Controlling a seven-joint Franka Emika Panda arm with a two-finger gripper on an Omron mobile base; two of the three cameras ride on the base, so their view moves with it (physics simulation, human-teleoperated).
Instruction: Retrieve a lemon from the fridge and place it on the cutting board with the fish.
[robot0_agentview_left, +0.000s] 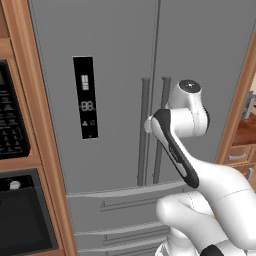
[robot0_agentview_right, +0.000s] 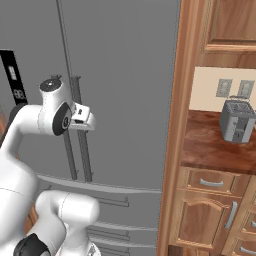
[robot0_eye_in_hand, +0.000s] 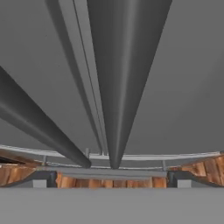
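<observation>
Our gripper (robot0_agentview_right: 85, 120) sits right at the fridge (robot0_agentview_left: 115, 75) door handles (robot0_eye_in_hand: 118, 87), jaws spread wide, holding nothing. Both fridge doors closed in front of us, black display panel (robot0_agentview_left: 85, 97) on the left door. Farther right, a grey toaster (robot0_agentview_right: 238, 121) stands on the reddish-brown counter (robot0_agentview_right: 210, 147).

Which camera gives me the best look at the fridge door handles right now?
The left base view: both handles stand side by side along the closed fridge doors' seam, though the arm covers part of the right one. The right base view shows them partly behind the arm. The hand view looks steeply along them from very close.
</observation>
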